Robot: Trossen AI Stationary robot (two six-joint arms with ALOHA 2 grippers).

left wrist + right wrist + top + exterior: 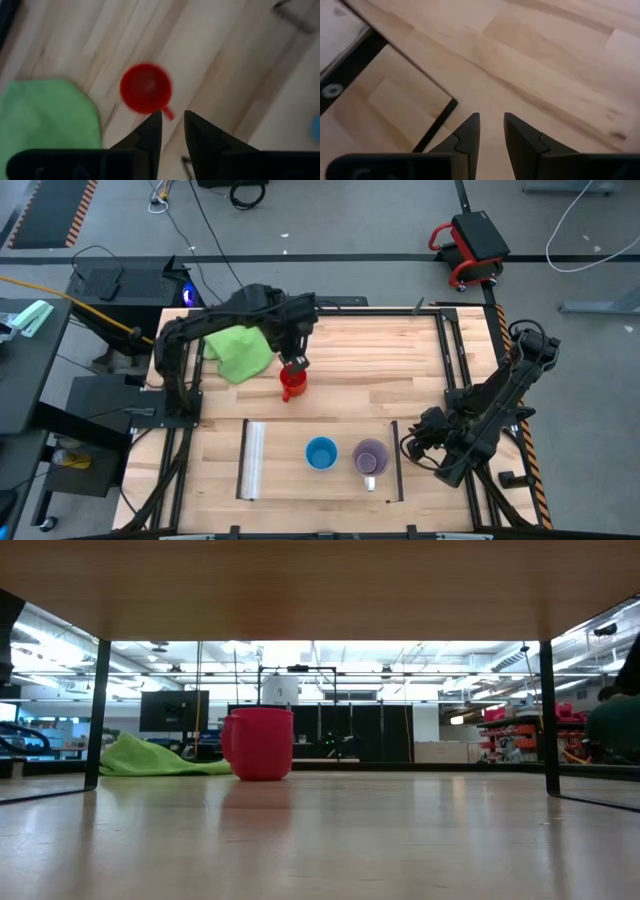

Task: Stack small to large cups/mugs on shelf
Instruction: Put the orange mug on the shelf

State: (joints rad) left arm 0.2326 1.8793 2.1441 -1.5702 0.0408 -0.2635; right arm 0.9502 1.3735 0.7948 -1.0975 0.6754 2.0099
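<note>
We see the red mug (291,385) standing upright on the bare tabletop, mouth open upward, its small handle (168,113) sticking out to one side, just right of the green cloth (240,350) and well apart from the shelf (290,475). On that flat light-wood panel at the near edge, the light-blue cup (321,453) and the lilac mug (371,457) stand upright side by side, the lilac one to the right with its pale handle pointing near
</note>
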